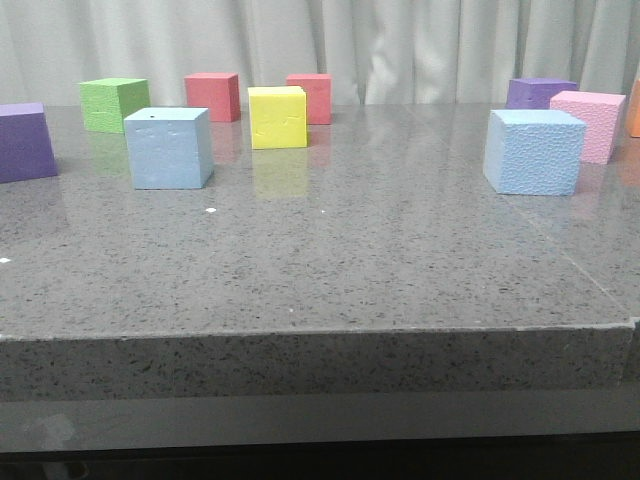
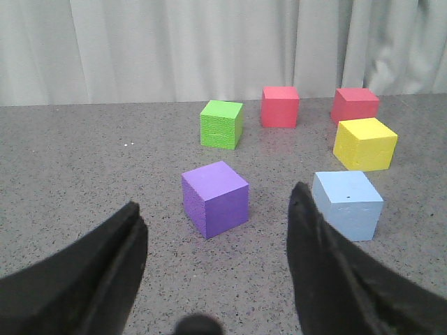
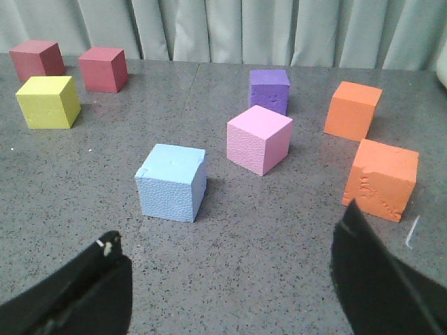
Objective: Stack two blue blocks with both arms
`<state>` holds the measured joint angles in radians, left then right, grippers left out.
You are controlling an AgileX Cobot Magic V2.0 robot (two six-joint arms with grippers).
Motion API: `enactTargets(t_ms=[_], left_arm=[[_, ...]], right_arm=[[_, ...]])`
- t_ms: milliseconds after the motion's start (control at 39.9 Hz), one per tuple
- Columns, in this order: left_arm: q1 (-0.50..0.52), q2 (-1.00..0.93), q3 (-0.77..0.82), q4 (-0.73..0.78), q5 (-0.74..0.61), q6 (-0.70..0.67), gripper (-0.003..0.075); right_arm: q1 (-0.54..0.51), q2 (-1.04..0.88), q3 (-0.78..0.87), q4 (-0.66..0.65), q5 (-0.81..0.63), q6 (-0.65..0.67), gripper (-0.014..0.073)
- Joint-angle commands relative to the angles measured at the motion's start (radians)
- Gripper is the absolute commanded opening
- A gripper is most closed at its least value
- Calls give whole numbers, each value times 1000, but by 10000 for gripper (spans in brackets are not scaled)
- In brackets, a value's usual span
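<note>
The smooth blue block sits on the left part of the table; it also shows in the left wrist view, beside the tip of one finger. The pebbled blue block sits on the right part; it shows in the right wrist view, ahead of the fingers. My left gripper is open and empty above bare table, with a purple cube just ahead. My right gripper is open and empty. Neither gripper shows in the front view.
Green, two red and yellow cubes stand at the back left, a purple cube at the far left. Purple and pink cubes stand behind the pebbled block. Two orange cubes lie to the right.
</note>
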<state>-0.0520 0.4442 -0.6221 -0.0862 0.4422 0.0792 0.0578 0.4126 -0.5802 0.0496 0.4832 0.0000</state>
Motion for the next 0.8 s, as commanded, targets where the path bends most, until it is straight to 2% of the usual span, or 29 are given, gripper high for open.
enactTargets(t_ms=[0, 176, 326, 477, 602, 703, 778], left_arm=[[3, 14, -28, -6, -89, 1, 398], [3, 14, -28, -6, -89, 1, 365], [3, 14, -28, -6, -89, 1, 366], [3, 14, -28, -6, -89, 1, 366], [3, 14, -28, -6, -89, 1, 366], [3, 14, -28, -6, -89, 1, 366], [3, 14, -28, -6, -89, 1, 366]], right_arm=[[-9, 42, -58, 2, -54, 0, 596], [-9, 171, -168, 6, 68, 0, 596], [-8, 355, -305, 75, 212, 0, 596], [11, 534, -432, 157, 312, -80, 596], [76, 680, -530, 173, 353, -154, 596], [112, 791, -611, 144, 384, -126, 596], [126, 878, -683, 114, 418, -52, 596]])
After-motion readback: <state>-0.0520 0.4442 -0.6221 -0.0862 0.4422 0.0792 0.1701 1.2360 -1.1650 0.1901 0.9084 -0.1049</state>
